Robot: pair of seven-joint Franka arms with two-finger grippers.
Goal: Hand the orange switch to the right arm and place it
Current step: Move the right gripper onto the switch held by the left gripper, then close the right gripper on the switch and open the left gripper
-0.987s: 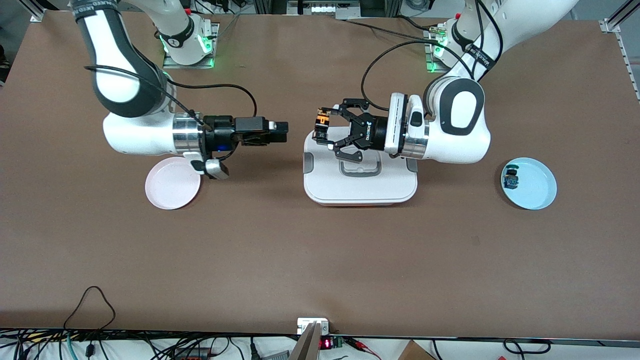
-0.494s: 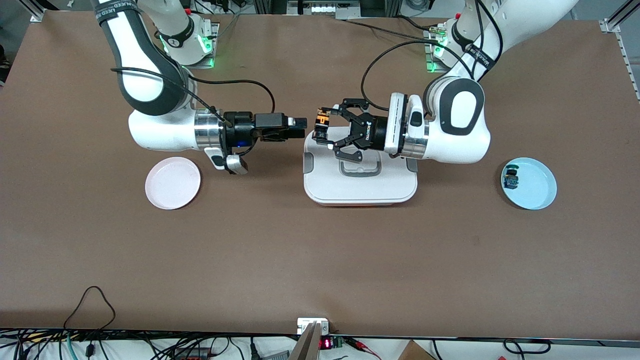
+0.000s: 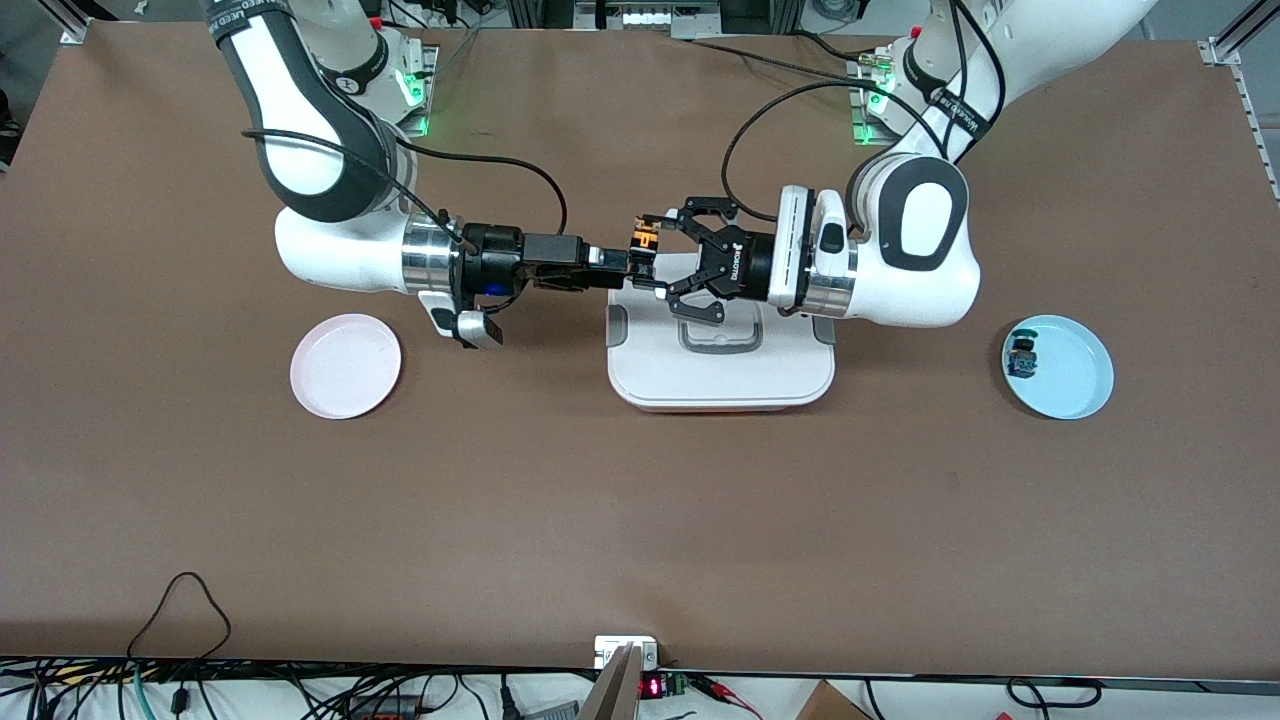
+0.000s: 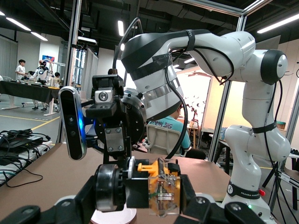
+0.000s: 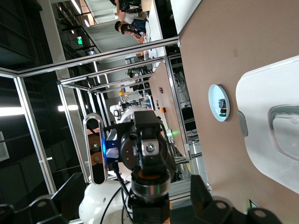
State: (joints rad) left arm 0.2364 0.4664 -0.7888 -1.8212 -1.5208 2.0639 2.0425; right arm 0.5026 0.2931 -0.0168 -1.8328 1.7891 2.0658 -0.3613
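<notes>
Handover at frame centre: left gripper (image 3: 650, 262) clamping orange switch (image 3: 642, 241) over white case (image 3: 720, 375), cap presented sideways; right gripper (image 3: 612, 270) meeting it, finger state not discernible.

Even, bright overhead light fills the front view, and the brown table (image 3: 640, 520) shows soft, short shadows just beside the left gripper (image 3: 645, 262) and right gripper (image 3: 622, 270). Green lights glow at the arm bases. In the left wrist view, ceiling strip lights (image 4: 120, 28) above the gripper glare white, and the nearest black fingers (image 4: 107, 186) look soft. In the right wrist view, the hall is dim, with a bright window patch and blurred foreground parts.
</notes>
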